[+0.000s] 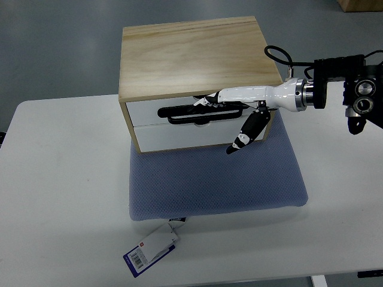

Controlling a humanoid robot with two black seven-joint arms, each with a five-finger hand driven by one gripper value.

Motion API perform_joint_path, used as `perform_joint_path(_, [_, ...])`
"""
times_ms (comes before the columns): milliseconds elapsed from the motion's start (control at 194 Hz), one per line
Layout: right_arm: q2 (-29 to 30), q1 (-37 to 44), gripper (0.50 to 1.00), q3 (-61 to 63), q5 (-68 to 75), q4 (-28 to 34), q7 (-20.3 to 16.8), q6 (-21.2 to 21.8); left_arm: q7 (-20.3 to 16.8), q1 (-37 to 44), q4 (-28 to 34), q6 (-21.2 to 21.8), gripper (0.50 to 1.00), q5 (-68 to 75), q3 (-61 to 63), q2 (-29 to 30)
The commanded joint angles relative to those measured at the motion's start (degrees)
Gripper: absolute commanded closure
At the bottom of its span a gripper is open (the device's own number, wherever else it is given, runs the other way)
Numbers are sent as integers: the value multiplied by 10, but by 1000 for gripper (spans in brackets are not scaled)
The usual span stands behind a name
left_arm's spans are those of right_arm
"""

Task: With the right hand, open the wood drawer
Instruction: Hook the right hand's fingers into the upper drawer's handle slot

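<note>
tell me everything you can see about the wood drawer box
The wood drawer box is a pale, light-grained wooden cabinet with two white drawer fronts stacked at its front. The upper front carries a black bar handle; both fronts look flush and closed. The box sits upright on the back part of a blue-grey cushion, which lies on a white table. The right hand reaches across the upper front, fingers at the handle, thumb hanging over the lower front.

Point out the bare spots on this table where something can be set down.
Free: the white table left of the blue-grey cushion, and the strip on its right. The cushion's front half is bare too. Crowded: the wooden drawer box front, where the right hand sits at the black handle, and near the tag.
</note>
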Motion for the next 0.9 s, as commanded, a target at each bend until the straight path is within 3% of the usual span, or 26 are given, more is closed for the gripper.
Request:
perform_joint_path(0, [0,1,566,0,0,-6,0,0,0,0,0,0,500,-1,0,0])
perform_joint_path(294, [14,0,566,0,-9,-37,0,0,0,0,0,0,500,0,0,0])
perform_joint_path(896, [14,-7,566,-16,-21,-37,-1,0,0,0,0,0,500,0,0,0])
